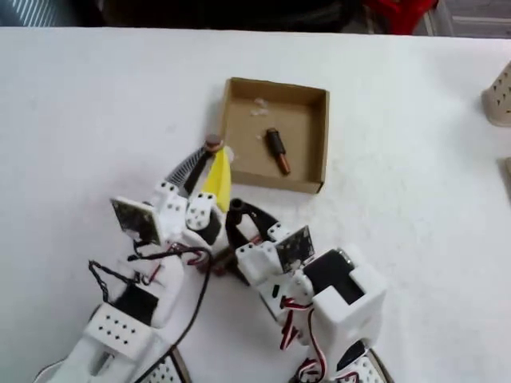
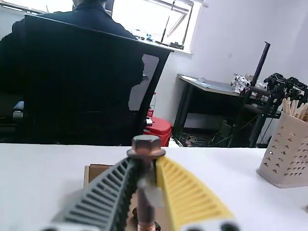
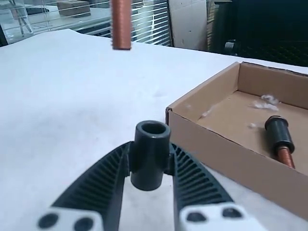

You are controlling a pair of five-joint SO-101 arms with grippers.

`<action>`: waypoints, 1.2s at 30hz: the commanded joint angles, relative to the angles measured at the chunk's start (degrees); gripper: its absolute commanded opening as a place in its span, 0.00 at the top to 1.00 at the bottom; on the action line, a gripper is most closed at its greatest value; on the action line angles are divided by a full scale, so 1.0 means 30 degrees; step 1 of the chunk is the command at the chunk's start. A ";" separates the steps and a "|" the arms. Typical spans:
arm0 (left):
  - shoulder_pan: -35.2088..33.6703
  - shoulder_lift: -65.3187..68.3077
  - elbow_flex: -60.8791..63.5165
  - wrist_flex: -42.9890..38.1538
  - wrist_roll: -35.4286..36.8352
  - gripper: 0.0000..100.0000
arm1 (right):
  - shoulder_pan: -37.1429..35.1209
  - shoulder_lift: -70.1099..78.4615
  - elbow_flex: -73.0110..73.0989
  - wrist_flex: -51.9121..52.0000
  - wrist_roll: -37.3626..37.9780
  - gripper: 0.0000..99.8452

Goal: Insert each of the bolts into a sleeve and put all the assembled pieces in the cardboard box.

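The left gripper [image 2: 145, 164] pinches a bolt [image 2: 146, 146] upright, head up. The bolt's threaded end hangs higher than the sleeve [image 3: 151, 144] and apart from it. The right gripper [image 3: 150, 158] clamps the sleeve upright. Just beside them, the cardboard box [image 1: 307, 136] on the table [image 1: 96, 96] holds one assembled piece [image 1: 278, 152].
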 commanded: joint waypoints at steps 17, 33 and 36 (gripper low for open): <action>0.1245 0.0952 0.0703 -0.1905 0.0205 0.98 | -0.0161 -0.0132 0.0117 -0.0337 -0.0205 0.98; 0.1099 0.0982 0.1084 -0.1817 0.0117 0.98 | -0.0982 -0.0132 0.0117 -0.1451 -0.0205 0.98; 0.1128 0.0982 0.1348 -0.1817 0.0117 0.98 | -0.0982 -0.0161 0.0117 -0.1451 -0.0205 0.98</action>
